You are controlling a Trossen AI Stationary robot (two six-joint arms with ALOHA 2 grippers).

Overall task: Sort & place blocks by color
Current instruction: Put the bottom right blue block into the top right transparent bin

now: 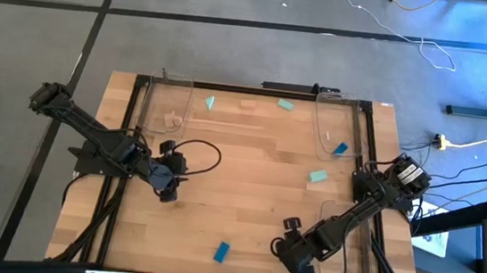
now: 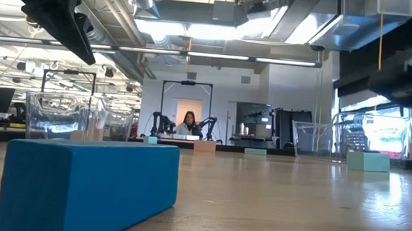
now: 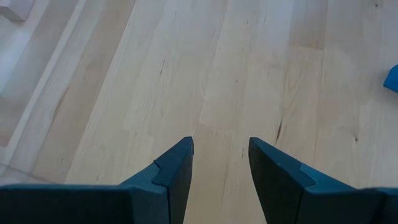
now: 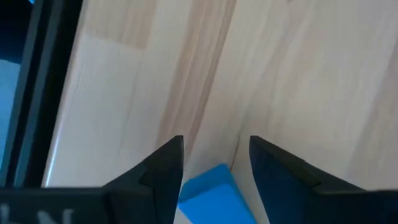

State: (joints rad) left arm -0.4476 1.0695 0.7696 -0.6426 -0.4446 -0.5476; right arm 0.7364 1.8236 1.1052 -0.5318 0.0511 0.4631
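barely started, by the look of it. sorted so far: one blue block (image 1: 341,149) apparently inside the clear tray at the far right (image 1: 317,130), and a couple of tan blocks (image 1: 172,119) in the clear tray at the far left (image 1: 150,101). can't tell the exact number of tan ones in there, probably two.

still loose on the surface (image 1: 246,200):
- another blue block (image 1: 222,252) near the front edge, well apart from any tray
- a mint wedge (image 1: 210,103) just beside the left tray
- a mint block (image 1: 285,105) at the far edge
- a second mint block (image 1: 318,176) just in front of the right tray
- one tan block (image 1: 247,104) between the two far mint pieces

right gripper (image 4: 214,146) up off the surface at the front right, near a third clear tray (image 1: 344,254), fingers part open just above a third blue piece (image 4: 208,186). probably picking it up next, just a guess. left gripper (image 3: 221,146) over bare wood at the left, fingers spread with nothing between.

count: three blue, three mint, roughly three tan, three trays. so about six or seven pieces left to place, mint not begun at all.
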